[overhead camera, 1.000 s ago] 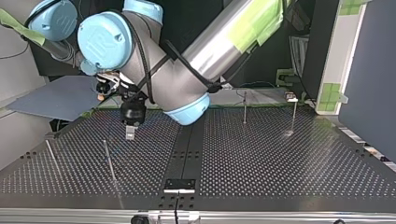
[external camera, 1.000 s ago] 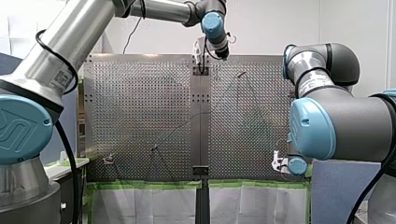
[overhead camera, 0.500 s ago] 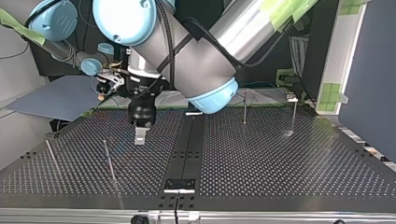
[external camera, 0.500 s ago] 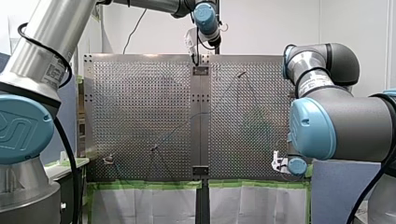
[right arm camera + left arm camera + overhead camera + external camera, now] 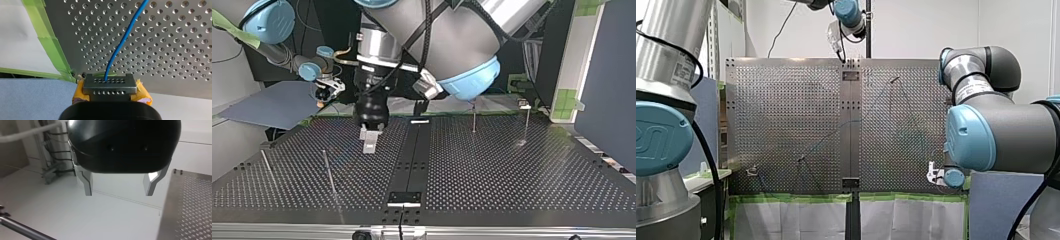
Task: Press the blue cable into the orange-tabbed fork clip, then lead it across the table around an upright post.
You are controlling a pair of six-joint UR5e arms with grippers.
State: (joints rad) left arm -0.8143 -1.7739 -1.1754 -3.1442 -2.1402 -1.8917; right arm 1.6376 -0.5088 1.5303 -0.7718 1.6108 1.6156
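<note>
The blue cable (image 5: 117, 47) comes out from between my right gripper's (image 5: 110, 83) yellow pads, which stand apart with a dark holed metal block between them, and runs ahead over the perforated table (image 5: 175, 50). My right gripper (image 5: 935, 175) sits low at the table's near right corner in the front view. My left gripper (image 5: 120, 187) is open with nothing between its metal fingers (image 5: 87, 182). It hangs over the table's far edge near the middle seam (image 5: 842, 54). In the top view my left gripper (image 5: 369, 142) points down above the plate. No orange-tabbed clip can be made out.
Thin upright posts stand on the plate: one (image 5: 473, 117) and another (image 5: 527, 122) at the top view's far right, two leaning ones (image 5: 330, 172) (image 5: 267, 167) at its near left. A small fixture (image 5: 524, 104) sits by the far right post. Green tape (image 5: 50, 42) lines the table's edge.
My left arm has swung its gripper further out toward the table's far edge, nearer the top view's camera. Its fingers stay open. My right arm has not moved.
</note>
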